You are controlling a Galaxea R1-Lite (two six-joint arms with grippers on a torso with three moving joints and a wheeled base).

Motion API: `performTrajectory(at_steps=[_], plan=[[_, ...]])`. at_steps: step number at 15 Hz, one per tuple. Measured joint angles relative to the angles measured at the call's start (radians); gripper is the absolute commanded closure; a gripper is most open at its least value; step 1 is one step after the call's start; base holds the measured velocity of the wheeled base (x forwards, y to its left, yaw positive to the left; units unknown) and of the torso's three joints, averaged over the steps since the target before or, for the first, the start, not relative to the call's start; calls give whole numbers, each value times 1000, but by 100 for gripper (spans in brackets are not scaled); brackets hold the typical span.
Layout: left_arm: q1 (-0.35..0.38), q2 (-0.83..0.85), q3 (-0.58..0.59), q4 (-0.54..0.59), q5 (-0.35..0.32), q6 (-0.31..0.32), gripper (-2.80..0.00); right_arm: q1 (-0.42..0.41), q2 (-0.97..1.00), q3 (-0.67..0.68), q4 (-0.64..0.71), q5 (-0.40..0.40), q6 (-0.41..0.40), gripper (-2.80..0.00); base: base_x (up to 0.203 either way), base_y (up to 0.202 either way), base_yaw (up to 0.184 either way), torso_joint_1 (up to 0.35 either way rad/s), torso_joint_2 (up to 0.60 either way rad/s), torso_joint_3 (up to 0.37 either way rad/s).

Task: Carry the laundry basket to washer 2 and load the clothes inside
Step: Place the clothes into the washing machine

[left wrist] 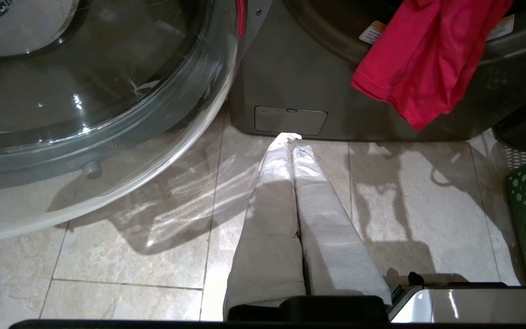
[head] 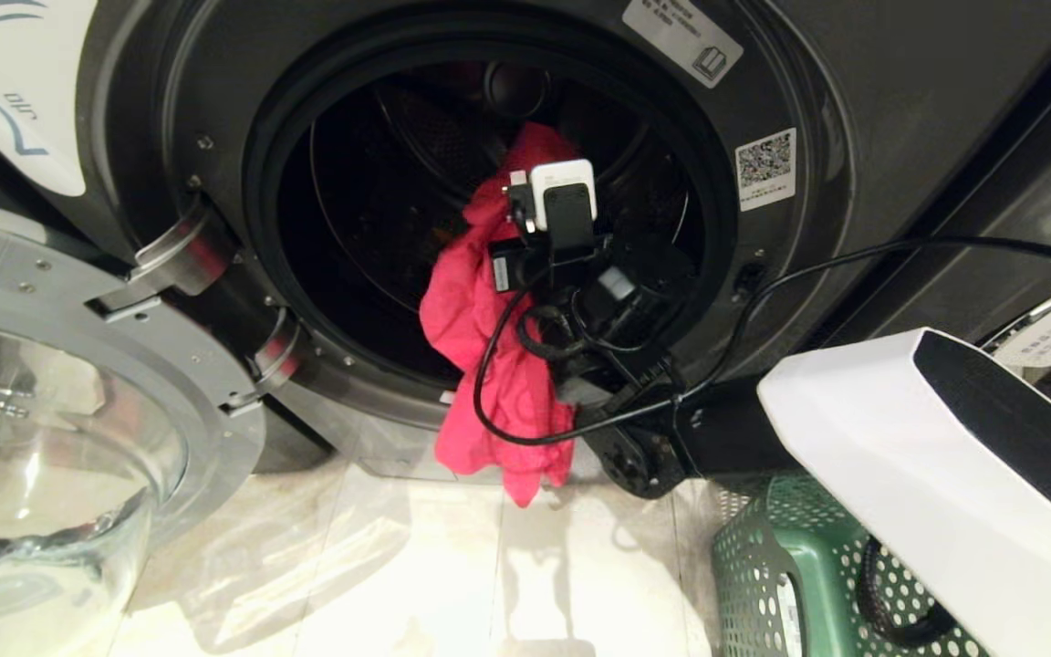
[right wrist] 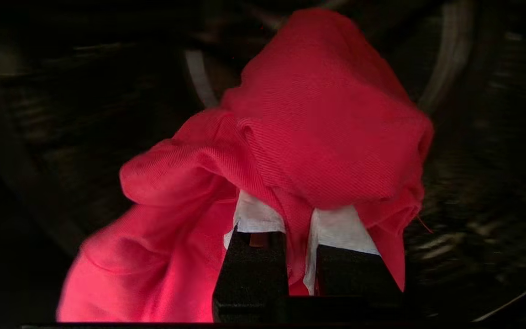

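At the far left, the glass door (head: 51, 438) of washer 2 (head: 854, 210) is standing swung fully open, which is leaving the round mouth of the drum (head: 379, 210) free for loading; the white label with the blue "2" (head: 10, 109) is sitting on the front panel just above the door hinge. Low in front of the machine, the left gripper (left wrist: 290, 141) is hanging parked over the floor tiles (left wrist: 130, 256) with its cloth-wrapped fingers (left wrist: 272, 205) pressed together and carrying nothing, so it is staying out of the loading path. In the middle, the right gripper (right wrist: 297, 219) is reaching into the drum opening with its fingers (right wrist: 254, 219) pinching a fold of the pink-red garment (head: 480, 310); the pinch is near the top of the cloth, so the rest is trailing down over the door seal and hanging outside the drum, towards the floor. It probably needs carrying deeper before release, or the hanging end could slip back out. At the lower right, the laundry basket (head: 763, 566) is standing on the floor just beside the washer, within the right arm's reach; its inside is hidden, so whether more clothes are waiting cannot be told.
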Motion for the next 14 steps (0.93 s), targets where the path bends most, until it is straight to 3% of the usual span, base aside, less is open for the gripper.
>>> performTrajectory(at_steps=[4, 9, 14], plan=[[0, 0, 0, 0, 0, 0, 0, -69, 96, -189, 177, -57, 42, 0, 0, 0, 0, 0, 0, 0], [0, 0, 0, 0, 0, 0, 0, -93, 131, -197, 219, -76, 98, 0, 0, 0, 0, 0, 0, 0], [0, 0, 0, 0, 0, 0, 0, -93, 106, -169, 376, -77, 127, 0, 0, 0, 0, 0, 0, 0]])
